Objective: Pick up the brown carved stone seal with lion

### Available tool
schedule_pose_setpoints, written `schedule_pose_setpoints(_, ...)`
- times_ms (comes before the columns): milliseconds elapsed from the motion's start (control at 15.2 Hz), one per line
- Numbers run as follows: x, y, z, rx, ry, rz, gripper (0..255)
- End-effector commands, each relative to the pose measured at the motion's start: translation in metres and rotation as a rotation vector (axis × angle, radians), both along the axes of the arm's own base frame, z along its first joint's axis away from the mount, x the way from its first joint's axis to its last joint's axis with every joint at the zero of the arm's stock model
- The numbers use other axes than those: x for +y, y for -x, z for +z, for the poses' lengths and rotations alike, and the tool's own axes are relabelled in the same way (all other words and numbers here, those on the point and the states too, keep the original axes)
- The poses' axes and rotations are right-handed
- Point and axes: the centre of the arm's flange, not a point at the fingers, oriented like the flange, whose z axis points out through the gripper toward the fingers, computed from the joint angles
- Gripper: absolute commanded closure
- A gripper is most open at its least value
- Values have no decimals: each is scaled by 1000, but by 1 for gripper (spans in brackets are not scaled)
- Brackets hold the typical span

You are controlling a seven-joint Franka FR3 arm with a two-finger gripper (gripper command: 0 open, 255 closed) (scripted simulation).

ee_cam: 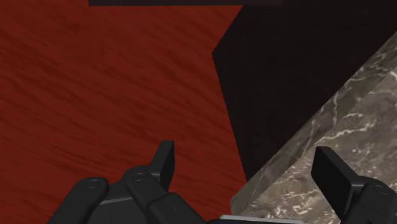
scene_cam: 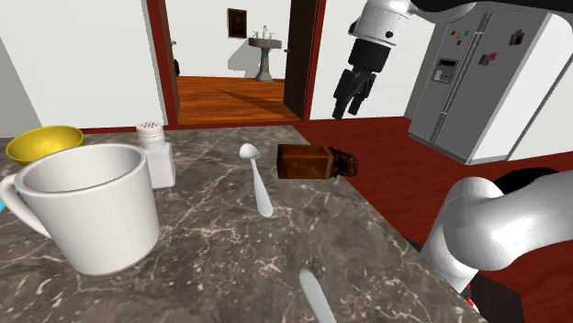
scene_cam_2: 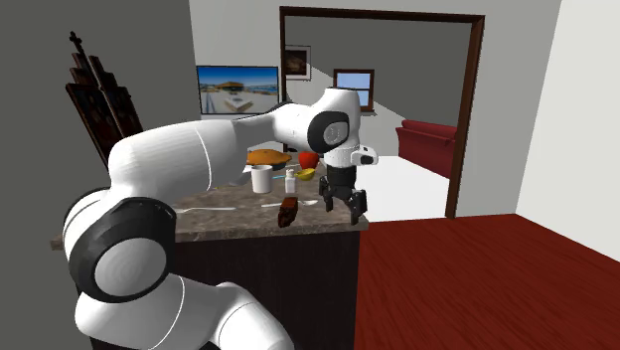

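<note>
The brown carved seal (scene_cam: 312, 162) lies on its side near the dark marble tabletop (scene_cam: 220, 229) edge, just beside a spoon (scene_cam: 257, 179). The end effector (scene_cam: 347, 110) hangs above and beyond it, fingers wide apart and empty. This looks like the approach step: next it must centre over the seal, then descend.

Glossy veined marble counter (scene_cam: 211, 240) (floor (ee_cam: 95, 83): polished wood).

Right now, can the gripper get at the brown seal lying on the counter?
Probably yes: the gripper hangs open above and to one side of the seal, nothing between them; the spoon lies beside it.
</note>
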Motion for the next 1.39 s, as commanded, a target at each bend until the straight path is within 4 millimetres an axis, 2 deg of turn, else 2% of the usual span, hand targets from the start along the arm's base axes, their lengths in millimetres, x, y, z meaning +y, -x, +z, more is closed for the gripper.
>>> schedule_pose_setpoints(0,0,0,0,0,0,0,0)
schedule_pose_setpoints(462,94,6,11,48,52,251,0)
schedule_pose_setpoints(924,185,34,17,95,105,502,0)
schedule_pose_setpoints(990,191,37,17,99,109,522,0)
schedule_pose_setpoints(1320,191,37,-9,99,109,522,0)
